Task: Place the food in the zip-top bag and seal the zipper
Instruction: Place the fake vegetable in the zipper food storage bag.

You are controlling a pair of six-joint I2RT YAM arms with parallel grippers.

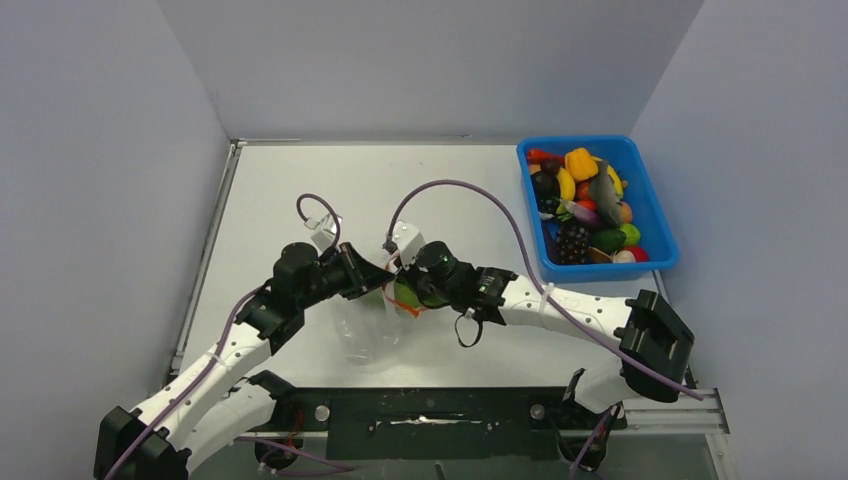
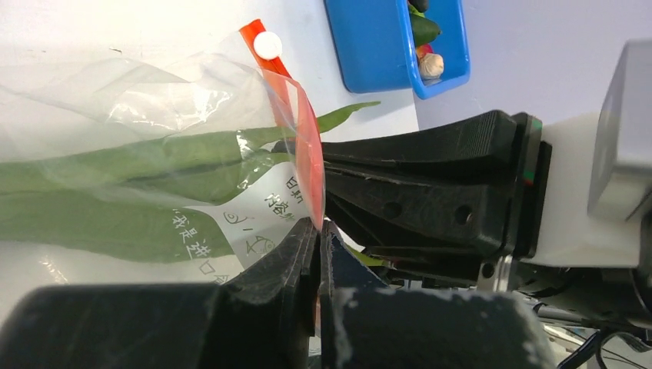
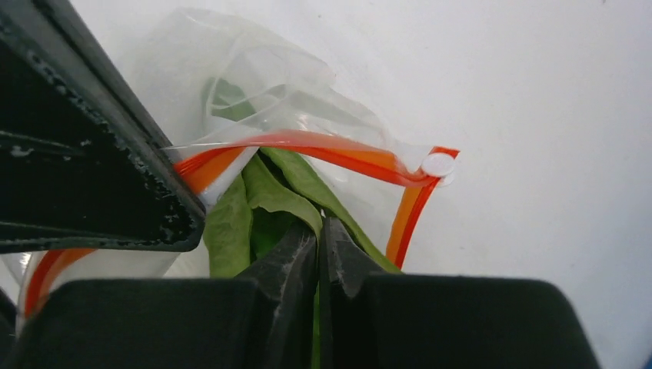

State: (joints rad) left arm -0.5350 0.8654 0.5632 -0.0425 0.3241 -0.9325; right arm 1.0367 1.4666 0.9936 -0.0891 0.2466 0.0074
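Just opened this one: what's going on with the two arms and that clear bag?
The left gripper is shut on the mouth edge of the zip-top bag, pinching it at the orange-red zipper, which is not sealed. The right gripper is shut on the long leafy green vegetable. Most of the vegetable lies inside the bag, with one end poking out of the mouth. The rest of the toy food sits in the blue bin off to the right.
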